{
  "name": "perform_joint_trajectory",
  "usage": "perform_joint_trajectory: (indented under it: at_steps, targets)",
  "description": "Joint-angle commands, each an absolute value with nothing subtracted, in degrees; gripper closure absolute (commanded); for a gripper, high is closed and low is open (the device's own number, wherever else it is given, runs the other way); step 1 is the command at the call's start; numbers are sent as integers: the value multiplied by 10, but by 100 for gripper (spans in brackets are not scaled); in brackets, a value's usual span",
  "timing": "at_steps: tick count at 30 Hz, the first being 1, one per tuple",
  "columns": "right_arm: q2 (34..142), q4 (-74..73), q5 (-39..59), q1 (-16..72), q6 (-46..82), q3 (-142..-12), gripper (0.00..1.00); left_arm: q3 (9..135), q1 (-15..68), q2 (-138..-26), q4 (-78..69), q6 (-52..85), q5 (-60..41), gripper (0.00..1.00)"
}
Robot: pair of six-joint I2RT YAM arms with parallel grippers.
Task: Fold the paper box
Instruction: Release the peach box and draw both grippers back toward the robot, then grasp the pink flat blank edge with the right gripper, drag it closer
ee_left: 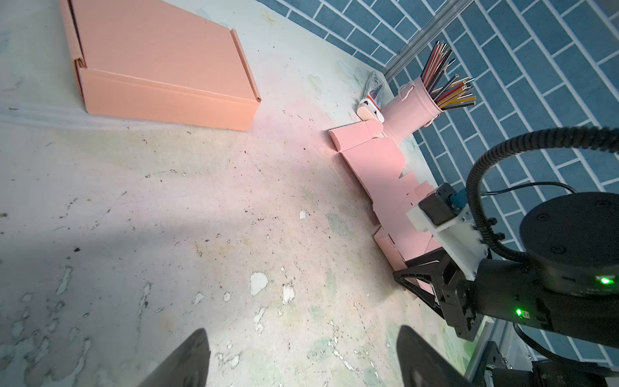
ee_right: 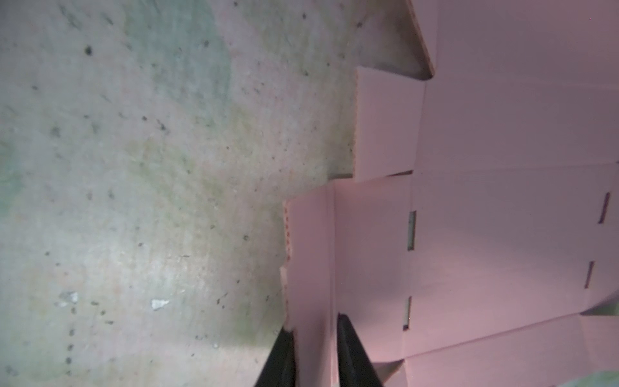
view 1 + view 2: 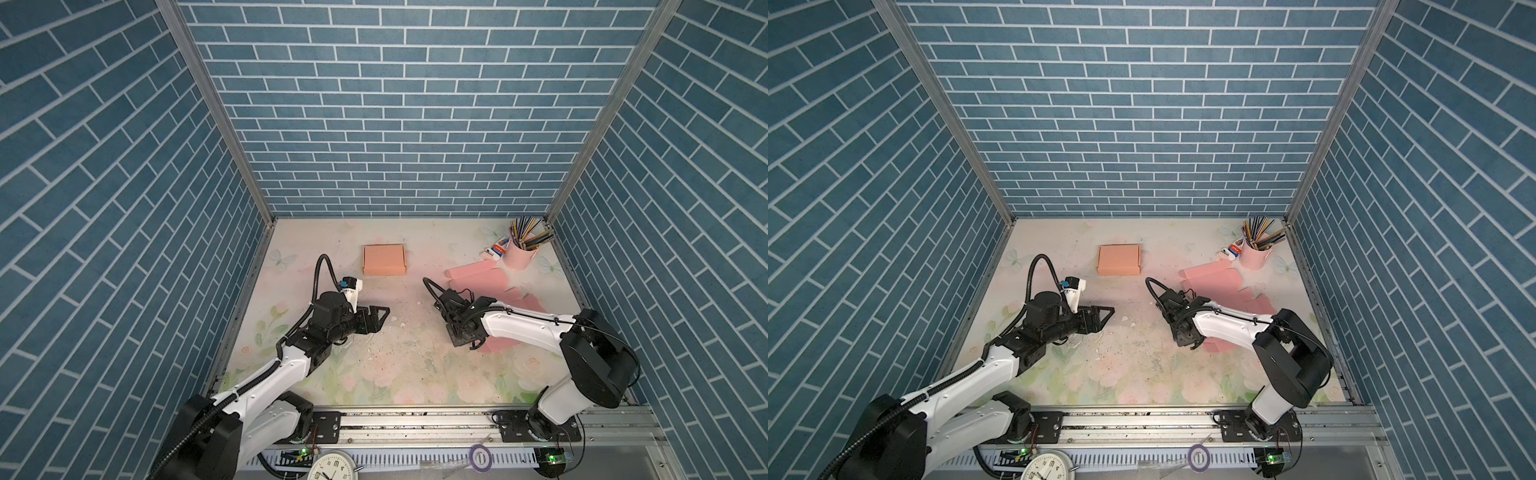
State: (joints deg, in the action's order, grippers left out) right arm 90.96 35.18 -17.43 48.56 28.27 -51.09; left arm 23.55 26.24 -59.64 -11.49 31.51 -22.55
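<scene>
A robot lab test booth. Brick-print walls [image 3: 395, 124] on metal posts [image 3: 218, 112] (staged backdrop) surround two arms [image 3: 266, 374] on a rail [image 3: 415, 419].

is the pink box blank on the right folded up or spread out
Spread out: the pink box blank lies flat on the table, flaps and slots showing; only its far end curls up.

We look steeply down from above the front rail [image 3: 415, 419] in both top views, near-identical frames taking in the whole table [image 3: 415, 365]. Our left wrist camera rakes low across it, folded box [image 1: 160, 60] upper left, pencil cup [image 1: 408, 110] upper right. Our right wrist camera hangs close over the flat pink cardboard [image 2: 502, 207], right of frame.
</scene>
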Motion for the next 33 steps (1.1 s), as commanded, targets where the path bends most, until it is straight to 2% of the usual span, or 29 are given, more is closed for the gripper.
perform_joint_trajectory:
  at_steps: [1, 14, 21, 27, 30, 33]
  targets:
    - [908, 368, -198, 492, 294, -522, 81, 250, 266, -597, -124, 316, -224, 12]
    - [867, 364, -196, 522, 290, -509, 95, 263, 263, -592, -119, 330, -223, 12]
    - [830, 336, -154, 578, 262, -507, 95, 246, 171, -606, -162, 351, -296, 12]
    - [803, 317, -129, 609, 261, -495, 95, 255, 144, -642, -161, 339, -284, 12]
    - [789, 314, -128, 620, 261, -483, 96, 264, 144, -686, -181, 329, -281, 17]
    - [768, 291, -114, 634, 247, -459, 96, 276, 144, -726, -197, 324, -260, 27]
